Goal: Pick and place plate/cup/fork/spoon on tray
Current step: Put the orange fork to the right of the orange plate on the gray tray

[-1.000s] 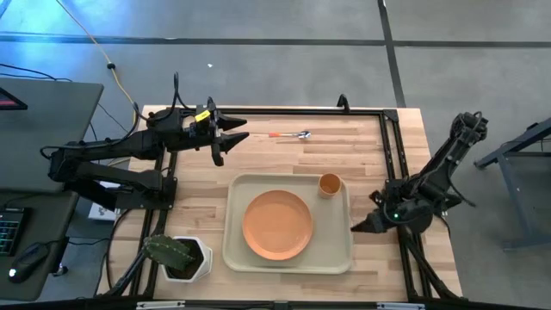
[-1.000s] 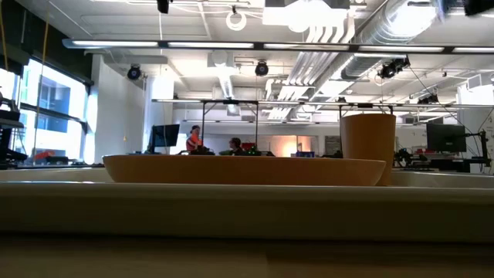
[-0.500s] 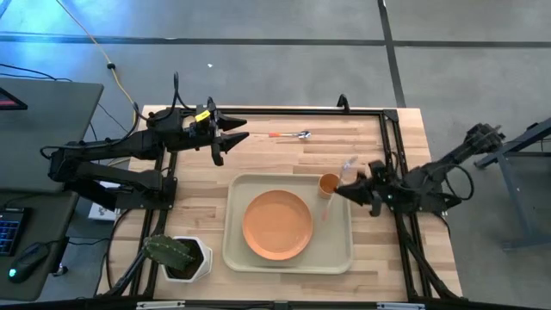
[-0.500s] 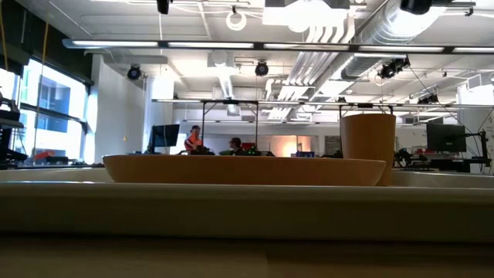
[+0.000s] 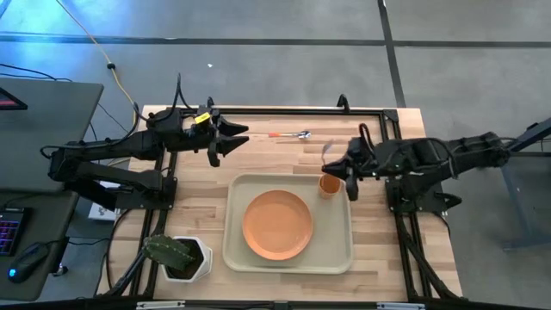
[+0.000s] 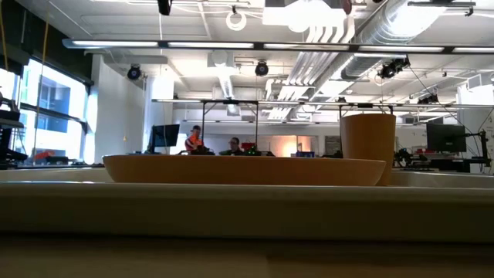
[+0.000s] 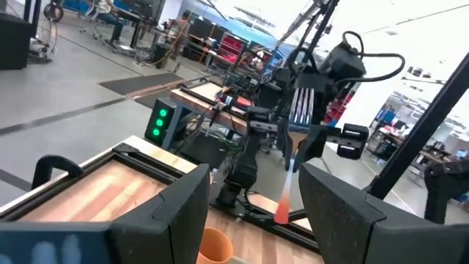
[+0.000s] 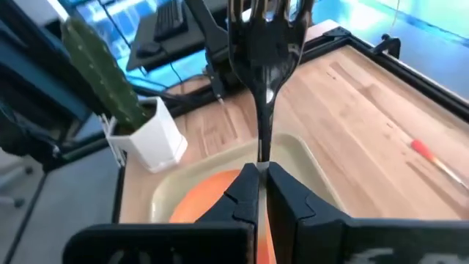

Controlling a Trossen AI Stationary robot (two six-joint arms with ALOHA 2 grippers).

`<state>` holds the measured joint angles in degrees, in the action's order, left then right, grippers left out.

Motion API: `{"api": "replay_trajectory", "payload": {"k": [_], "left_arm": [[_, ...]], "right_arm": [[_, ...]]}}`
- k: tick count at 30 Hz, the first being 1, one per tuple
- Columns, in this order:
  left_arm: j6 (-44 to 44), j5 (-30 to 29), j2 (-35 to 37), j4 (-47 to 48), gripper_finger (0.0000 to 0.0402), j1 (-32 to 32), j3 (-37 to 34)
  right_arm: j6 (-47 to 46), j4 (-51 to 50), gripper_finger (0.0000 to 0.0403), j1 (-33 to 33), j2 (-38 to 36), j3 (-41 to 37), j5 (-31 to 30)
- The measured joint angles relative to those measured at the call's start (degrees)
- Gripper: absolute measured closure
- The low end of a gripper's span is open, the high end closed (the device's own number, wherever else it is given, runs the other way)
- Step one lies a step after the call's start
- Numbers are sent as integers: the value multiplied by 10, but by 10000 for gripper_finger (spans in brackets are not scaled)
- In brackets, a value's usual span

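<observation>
Dark right gripper [image 8: 258,180] clamped on fork [image 8: 264,44], held above cup [image 5: 329,184] at tray [image 5: 232,250] corner. Plate [image 5: 277,224] and cup on tray; spoon [image 5: 291,134] on table. Step: placing fork; next, lower and release. Left gripper [image 5: 231,138] apart, idle.

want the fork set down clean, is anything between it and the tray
Yes: the cup stands in the tray's corner beside the right gripper holding the fork, and the plate fills the middle. Bare tray shows beside the plate.

Pale planked wooden table [image 5: 284,159], matt beige tray [image 5: 234,250], glossy metal fork [image 8: 265,33].
</observation>
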<state>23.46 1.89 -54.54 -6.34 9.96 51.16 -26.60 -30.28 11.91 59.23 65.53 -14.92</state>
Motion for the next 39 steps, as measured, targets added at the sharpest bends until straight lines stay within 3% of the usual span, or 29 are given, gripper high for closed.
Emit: {"api": "replay_trajectory", "payload": {"k": [6, 19, 24, 29, 35, 39], "left_arm": [[0, 0, 0, 0, 202, 0, 0], [-15, 0, 0, 0, 202, 0, 0], [-17, 0, 0, 1, 202, 0, 0], [-32, 0, 0, 1, 202, 0, 0], [-32, -1, 0, 1, 202, 1, 0], [-32, -9, 0, 0, 202, 2, 0]], "right_arm": [[19, -17, 403, -27, 36, 31, 48], [0, -23, 403, -29, 40, 31, 58], [-109, -87, 403, -17, 42, 31, 99], [-263, -211, 403, 29, 52, 31, 94], [-449, -309, 403, 85, 103, 31, 96], [-534, -338, 403, 111, 149, 31, 135]]}}
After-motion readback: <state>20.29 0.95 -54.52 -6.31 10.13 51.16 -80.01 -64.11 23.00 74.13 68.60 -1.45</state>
